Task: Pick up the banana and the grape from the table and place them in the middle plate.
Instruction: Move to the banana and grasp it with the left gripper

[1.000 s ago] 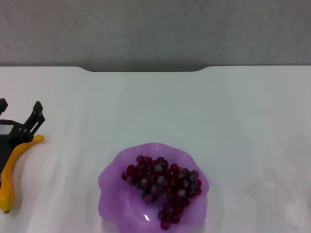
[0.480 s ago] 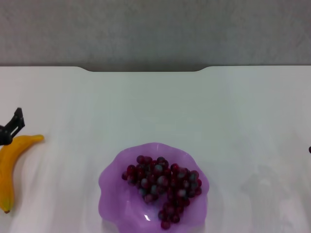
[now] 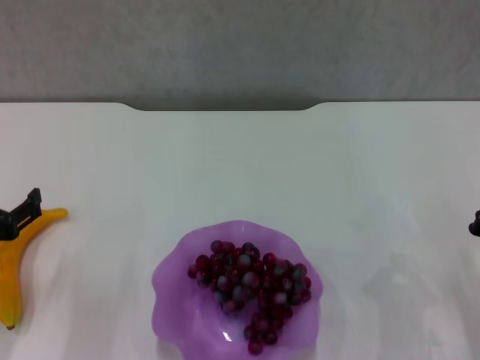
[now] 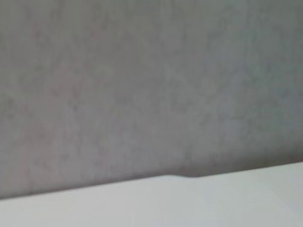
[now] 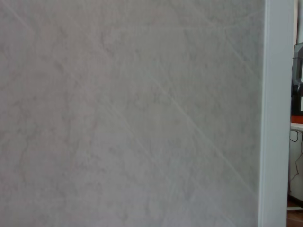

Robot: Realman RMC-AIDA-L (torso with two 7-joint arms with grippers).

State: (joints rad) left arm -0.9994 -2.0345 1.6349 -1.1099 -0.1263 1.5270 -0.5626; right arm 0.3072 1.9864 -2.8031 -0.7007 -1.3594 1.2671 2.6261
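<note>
Already the grape [image 3: 251,289] is lying in the middle plate [image 3: 171,276]; the banana [image 3: 16,259] is waiting at the table's [image 3: 240,165] left edge.
Left pincer [image 3: 19,214] is hovering over its stem end, open and empty; closing there is risking a slip or the banana pivoting away.

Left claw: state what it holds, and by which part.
Nothing, by no part: the left claw is open, over the banana near its stem end.

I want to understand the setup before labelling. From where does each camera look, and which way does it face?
Head view: looks forward and down at the white table, purple scalloped plate holding the dark red grapes, yellow banana; left gripper and right gripper show at the edges.
Left wrist view: faces the grey wall over the table's notched far edge, also seen from the head; no fingers.
Right wrist view: faces a wall; no fingers.
</note>
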